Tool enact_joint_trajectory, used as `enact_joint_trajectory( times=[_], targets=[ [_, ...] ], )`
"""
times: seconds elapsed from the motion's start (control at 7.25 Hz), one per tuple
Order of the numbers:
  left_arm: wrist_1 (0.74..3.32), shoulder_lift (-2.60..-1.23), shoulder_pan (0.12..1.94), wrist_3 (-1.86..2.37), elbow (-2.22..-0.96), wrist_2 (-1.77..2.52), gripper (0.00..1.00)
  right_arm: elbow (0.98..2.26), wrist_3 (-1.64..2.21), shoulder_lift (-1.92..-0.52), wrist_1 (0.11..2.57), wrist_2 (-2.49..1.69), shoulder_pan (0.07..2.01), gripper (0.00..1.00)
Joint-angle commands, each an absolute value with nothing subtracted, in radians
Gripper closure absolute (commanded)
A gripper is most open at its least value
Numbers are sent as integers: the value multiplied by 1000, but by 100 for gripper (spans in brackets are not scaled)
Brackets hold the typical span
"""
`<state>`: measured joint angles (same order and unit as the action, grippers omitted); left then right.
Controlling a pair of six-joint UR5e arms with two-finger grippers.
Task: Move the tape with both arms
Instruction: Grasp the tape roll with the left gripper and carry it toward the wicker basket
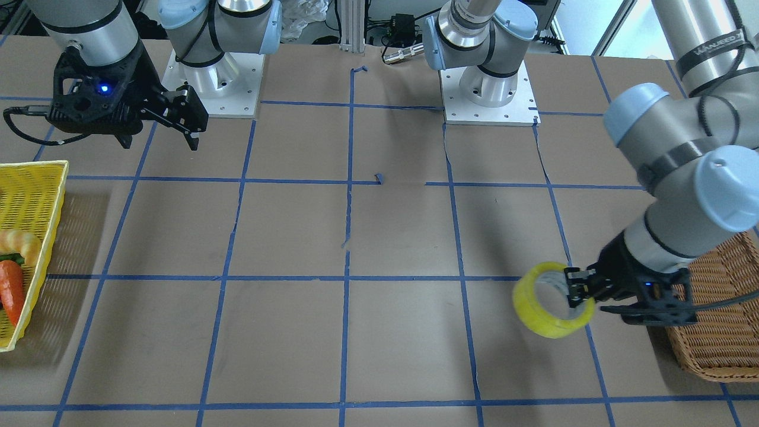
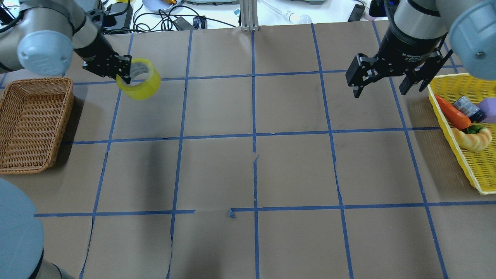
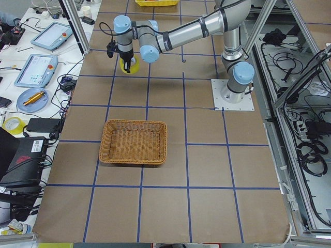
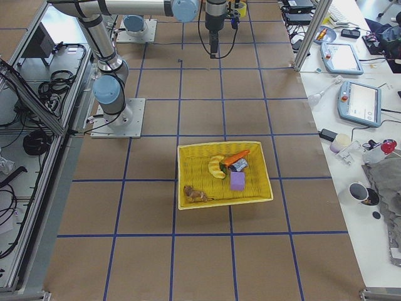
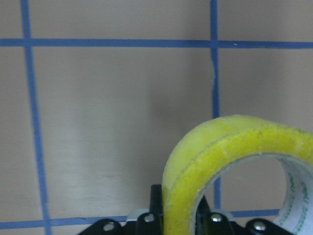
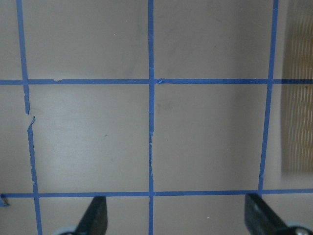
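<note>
The yellow tape roll (image 2: pixel 142 84) hangs in my left gripper (image 2: pixel 126 76), well above the table at its far left, next to the wicker basket. The gripper is shut on the ring's wall, one finger inside the whitish core. The roll also shows in the front view (image 1: pixel 541 308) with the left gripper (image 1: pixel 578 293), and it fills the lower right of the left wrist view (image 5: pixel 234 152). My right gripper (image 2: pixel 379 92) is open and empty, hovering over the table near the yellow basket. Its two fingers (image 6: pixel 95 218) stand wide apart in the right wrist view.
A brown wicker basket (image 2: pixel 35 124) sits at the table's left edge, close behind the left arm. A yellow plastic basket (image 2: pixel 451 135) with a carrot, a croissant and other items sits at the right edge. Blue tape lines grid the brown table.
</note>
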<state>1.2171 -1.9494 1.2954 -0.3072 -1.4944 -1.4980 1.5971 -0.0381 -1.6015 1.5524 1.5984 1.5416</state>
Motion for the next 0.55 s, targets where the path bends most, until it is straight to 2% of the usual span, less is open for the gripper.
enact_joint_trajectory(
  times=[0.0, 0.41],
  targets=[
    [1227, -1995, 1078, -605, -1447, -1518, 100, 1598, -38, -1601, 1552, 1598, 1542, 0],
    [1201, -2139, 925, -848, -1274, -1650, 100, 1598, -38, -1600, 1552, 1598, 1542, 0]
  ],
)
